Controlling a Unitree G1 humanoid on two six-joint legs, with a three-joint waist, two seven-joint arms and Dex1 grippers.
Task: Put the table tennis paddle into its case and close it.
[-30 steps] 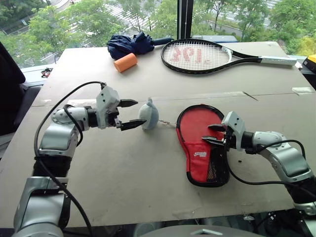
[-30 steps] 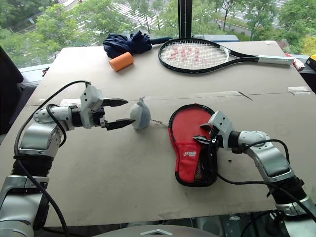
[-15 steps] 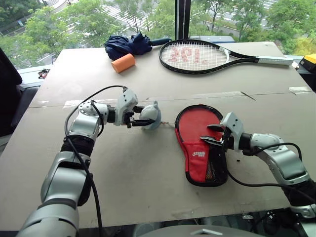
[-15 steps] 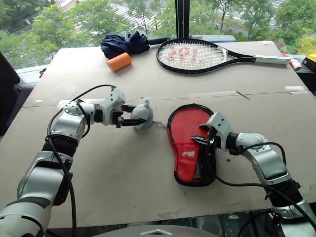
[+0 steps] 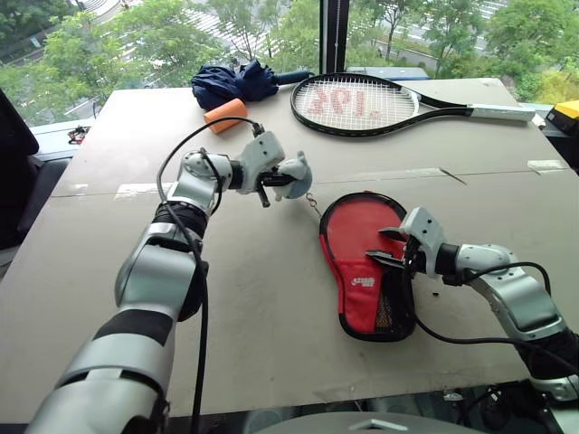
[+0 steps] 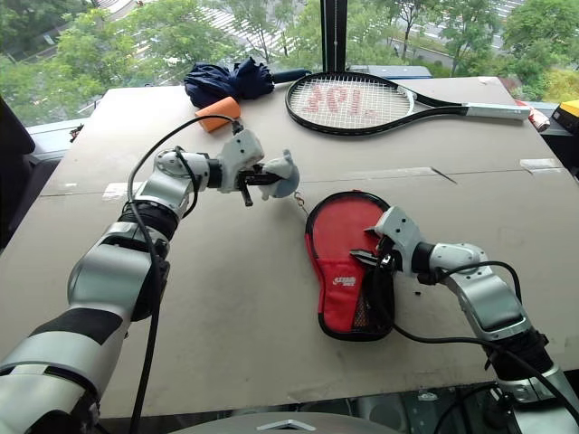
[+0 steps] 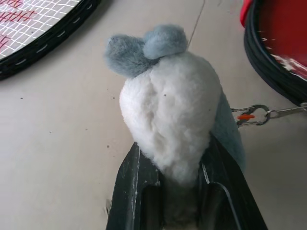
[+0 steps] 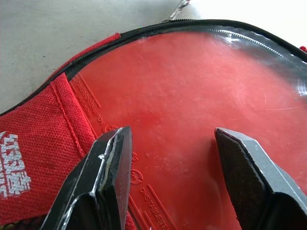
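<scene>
You have one case [image 5: 366, 271] with one paddle [image 8: 192, 110] inside it, one plush toy [image 5: 294, 174] on one thin chain [image 5: 312, 203], one tennis racket [image 5: 362, 102], one folded umbrella [image 5: 233, 81], one orange cylinder [image 5: 225, 110], and two grippers: left [image 5: 269, 181], right [image 5: 387, 247].

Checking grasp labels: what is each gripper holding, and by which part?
Left gripper: shut on the plush zipper charm, by its lower body. Right gripper: open over the case, holding nothing.

head eyes look down over the table [image 5: 271, 298]; wrist cameras sit close behind each pincer, sharing the case [image 8: 192, 110].
</scene>
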